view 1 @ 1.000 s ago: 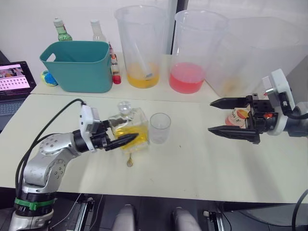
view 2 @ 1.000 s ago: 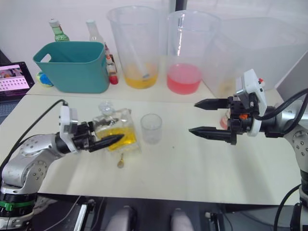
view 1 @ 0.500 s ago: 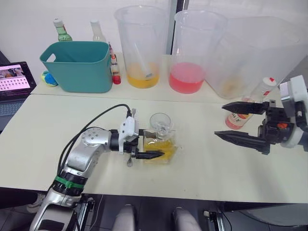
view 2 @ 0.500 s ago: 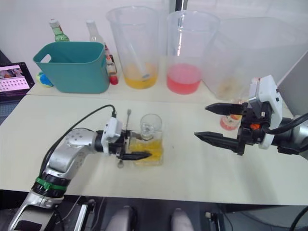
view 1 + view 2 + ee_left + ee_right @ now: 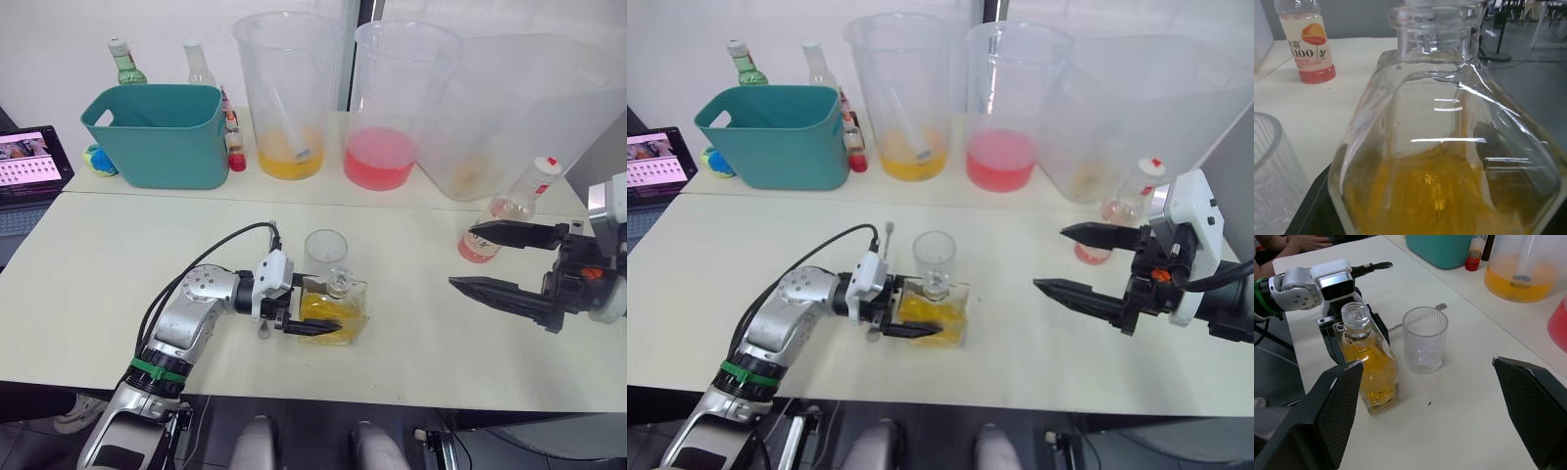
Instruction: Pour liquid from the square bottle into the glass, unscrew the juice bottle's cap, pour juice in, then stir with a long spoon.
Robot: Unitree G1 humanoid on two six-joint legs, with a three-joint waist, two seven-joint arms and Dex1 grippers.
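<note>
So the white counter (image 5: 88,255) has the square bottle (image 5: 334,311) standing upright near the front edge, yellow liquid in the bottom. The left gripper (image 5: 315,320) is opening around its flat sides. The right gripper (image 5: 487,257) hangs over the counter's right side, fingers spread wide, holding nothing. The juice bottle (image 5: 512,209) stands just behind it, white cap (image 5: 550,164) on. The glass (image 5: 325,257) sits right behind the square bottle, practically touching.
</note>
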